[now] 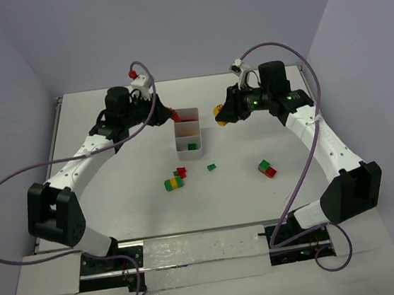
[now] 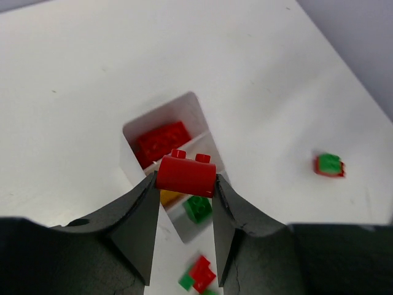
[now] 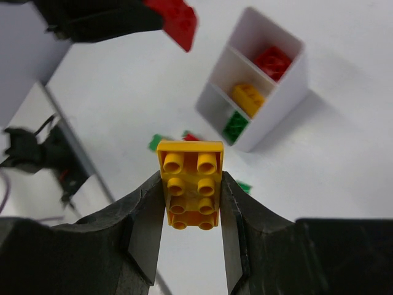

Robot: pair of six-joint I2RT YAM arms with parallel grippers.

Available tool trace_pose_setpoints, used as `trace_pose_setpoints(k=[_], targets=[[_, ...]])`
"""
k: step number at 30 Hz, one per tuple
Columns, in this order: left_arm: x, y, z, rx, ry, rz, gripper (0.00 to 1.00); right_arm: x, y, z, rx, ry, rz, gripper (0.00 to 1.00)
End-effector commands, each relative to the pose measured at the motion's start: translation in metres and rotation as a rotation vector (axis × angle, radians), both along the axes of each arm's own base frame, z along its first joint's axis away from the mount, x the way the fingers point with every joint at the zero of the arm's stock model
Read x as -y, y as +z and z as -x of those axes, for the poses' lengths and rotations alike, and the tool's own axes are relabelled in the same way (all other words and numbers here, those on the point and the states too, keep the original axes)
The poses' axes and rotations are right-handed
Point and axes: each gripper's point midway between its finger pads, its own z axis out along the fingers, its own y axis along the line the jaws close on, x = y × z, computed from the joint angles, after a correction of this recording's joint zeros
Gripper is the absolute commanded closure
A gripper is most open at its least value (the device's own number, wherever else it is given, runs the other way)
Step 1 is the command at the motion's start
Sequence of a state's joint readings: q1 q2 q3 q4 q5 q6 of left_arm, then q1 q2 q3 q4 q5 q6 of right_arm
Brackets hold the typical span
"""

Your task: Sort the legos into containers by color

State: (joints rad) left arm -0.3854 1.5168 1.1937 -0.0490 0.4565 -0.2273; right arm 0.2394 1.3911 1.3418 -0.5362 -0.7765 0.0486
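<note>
The white three-compartment tray (image 1: 200, 130) stands mid-table. It holds a red brick (image 2: 161, 141) in the far cell, a yellow one (image 3: 247, 96) in the middle and a green one (image 1: 193, 146) in the near cell. My left gripper (image 2: 185, 178) is shut on a red brick (image 2: 185, 174), held just above the tray's far end (image 1: 175, 114). Right of the tray, my right gripper (image 3: 192, 184) is shut on a flat yellow brick (image 3: 190, 178), raised off the table (image 1: 218, 113). Loose legos lie nearer: a green-yellow-green stack (image 1: 175, 183), a red brick (image 1: 180, 172), a green plate (image 1: 212, 167) and a green-red pair (image 1: 266, 169).
Purple cables (image 1: 2, 187) loop out from both arms. A metal rail (image 1: 56, 131) runs along the table's left edge. Walls close in the far side and both flanks. The arm bases sit on a plate at the near edge (image 1: 194, 251).
</note>
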Motion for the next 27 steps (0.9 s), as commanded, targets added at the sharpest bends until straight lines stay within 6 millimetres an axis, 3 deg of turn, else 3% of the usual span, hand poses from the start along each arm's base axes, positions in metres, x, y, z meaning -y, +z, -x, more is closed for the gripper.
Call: trace_pose_setpoints(k=[1,6,12,27], targets=[[0.005,0.020,-0.040,0.166,0.207,-0.101,1.00,0.027,0.002,-0.040,0.106,-0.235,0.094,1.00],[0.010,0.004,-0.062,0.192,0.304,-0.143,1.00,0.036,-0.001,-0.054,0.125,-0.324,0.113,1.00],[0.018,-0.008,-0.072,0.190,0.312,-0.149,1.00,0.037,-0.005,-0.058,0.117,-0.336,0.117,1.00],[0.045,-0.011,-0.066,0.191,0.293,-0.128,0.96,0.033,-0.016,-0.055,0.118,-0.318,0.139,1.00]])
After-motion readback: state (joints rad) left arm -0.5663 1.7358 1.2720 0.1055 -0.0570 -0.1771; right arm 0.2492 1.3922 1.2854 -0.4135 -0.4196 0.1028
